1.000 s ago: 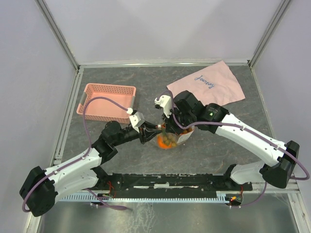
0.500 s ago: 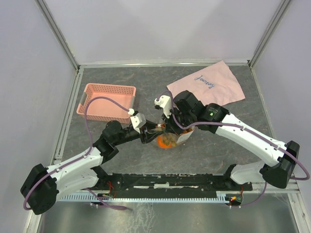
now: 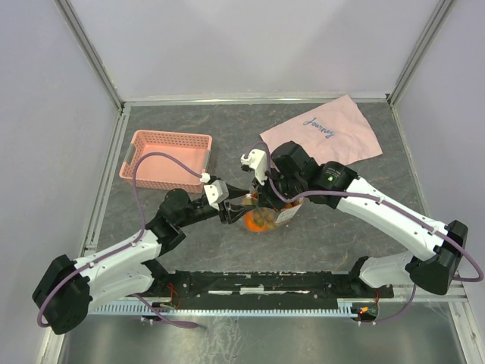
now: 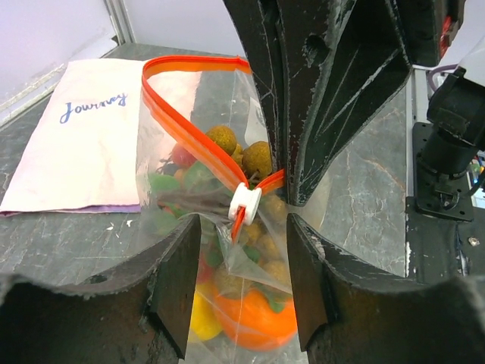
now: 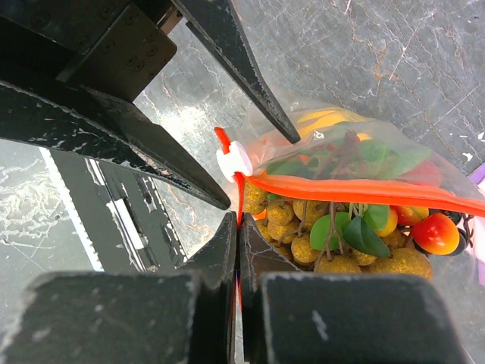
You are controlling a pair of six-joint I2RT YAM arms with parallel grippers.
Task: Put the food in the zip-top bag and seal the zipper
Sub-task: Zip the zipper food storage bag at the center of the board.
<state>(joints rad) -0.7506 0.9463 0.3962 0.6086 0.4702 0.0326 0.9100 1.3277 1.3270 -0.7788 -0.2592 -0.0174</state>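
Note:
The clear zip-top bag (image 4: 170,189) stands on the grey table between both grippers, small in the top view (image 3: 267,218). Food fills it: an orange persimmon (image 4: 254,318), a yellow lemon (image 4: 198,318) and a tan berry cluster with leaves (image 5: 341,258). The orange-red zipper (image 5: 364,193) runs to a white slider (image 4: 245,203). My left gripper (image 4: 242,258) is open, its fingers either side of the bag just below the slider, with gaps showing. My right gripper (image 5: 239,220) is shut on the zipper strip's end right by the slider (image 5: 235,159).
A pink basket (image 3: 170,137) sits at the back left. A pink cloth with writing (image 3: 326,136) lies at the back right, just behind the bag (image 4: 76,144). Metal frame posts and pale walls close in the table.
My left gripper's jaws have spread apart and it has shifted slightly. The right arm and the bag have stayed in place.

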